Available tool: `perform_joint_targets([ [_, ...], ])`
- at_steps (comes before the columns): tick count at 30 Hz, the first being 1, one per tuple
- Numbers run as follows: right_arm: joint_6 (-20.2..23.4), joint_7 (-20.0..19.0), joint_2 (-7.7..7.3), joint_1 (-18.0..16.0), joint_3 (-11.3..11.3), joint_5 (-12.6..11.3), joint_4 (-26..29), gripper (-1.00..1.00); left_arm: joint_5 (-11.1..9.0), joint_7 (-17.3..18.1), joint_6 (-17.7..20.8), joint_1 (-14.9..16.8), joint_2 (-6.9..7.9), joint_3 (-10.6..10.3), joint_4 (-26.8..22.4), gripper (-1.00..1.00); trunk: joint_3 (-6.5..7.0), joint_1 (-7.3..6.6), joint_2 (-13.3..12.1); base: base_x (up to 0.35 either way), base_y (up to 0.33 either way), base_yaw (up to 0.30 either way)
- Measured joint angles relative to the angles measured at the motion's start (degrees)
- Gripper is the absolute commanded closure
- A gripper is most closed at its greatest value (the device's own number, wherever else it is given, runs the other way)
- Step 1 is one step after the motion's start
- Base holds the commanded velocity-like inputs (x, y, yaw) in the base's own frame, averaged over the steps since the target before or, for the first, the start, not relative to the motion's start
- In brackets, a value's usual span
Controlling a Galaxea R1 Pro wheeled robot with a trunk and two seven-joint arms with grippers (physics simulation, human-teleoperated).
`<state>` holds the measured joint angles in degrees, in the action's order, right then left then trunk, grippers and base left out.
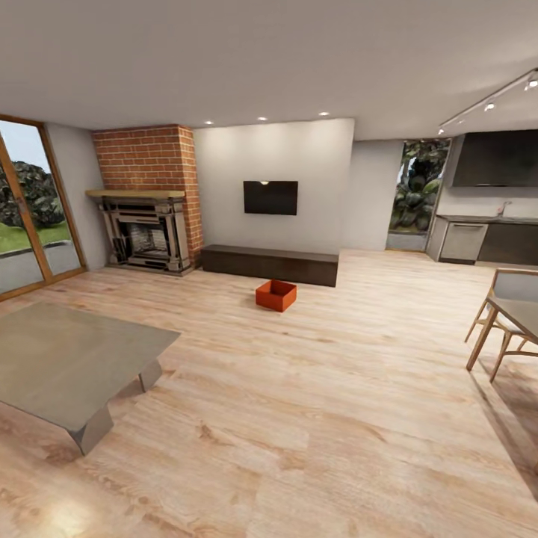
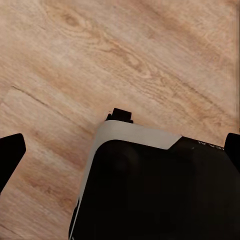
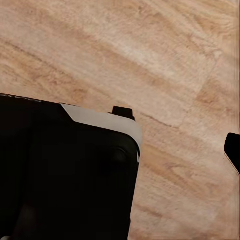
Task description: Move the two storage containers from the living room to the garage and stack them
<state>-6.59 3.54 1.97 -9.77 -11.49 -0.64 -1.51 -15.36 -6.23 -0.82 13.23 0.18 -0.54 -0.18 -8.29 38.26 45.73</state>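
Observation:
One orange-red storage container [image 1: 276,295] sits on the light wood floor [image 1: 314,418] of the living room, just in front of the long dark bench [image 1: 269,264], far ahead of me. The second container is out of view, and so is the garage. My left gripper [image 2: 120,150] hangs open over the planks, a black fingertip [image 2: 10,155] at each side of the left wrist view. My right gripper [image 3: 120,152] also looks open. One of its fingertips [image 3: 233,150] shows at the edge, and the other is lost against my dark base [image 3: 65,170].
A low grey coffee table [image 1: 67,359] stands near left. A wooden chair and table [image 1: 508,314] are at the right. The brick fireplace [image 1: 149,217], the black TV [image 1: 270,197] and the glass door [image 1: 30,209] line the far and left walls. A kitchen [image 1: 486,224] lies far right.

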Motion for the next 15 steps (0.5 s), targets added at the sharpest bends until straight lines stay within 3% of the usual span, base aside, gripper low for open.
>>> perform_joint_targets([
  [15, -0.01, 0.09, -0.15, 0.00, -0.08, -0.08, -0.07, -1.00, 0.00, 0.00, -0.06, 0.00, -0.08, 0.00, 0.00, -1.00, 0.00, 0.00, 0.00, 0.323, 0.000, 0.000],
])
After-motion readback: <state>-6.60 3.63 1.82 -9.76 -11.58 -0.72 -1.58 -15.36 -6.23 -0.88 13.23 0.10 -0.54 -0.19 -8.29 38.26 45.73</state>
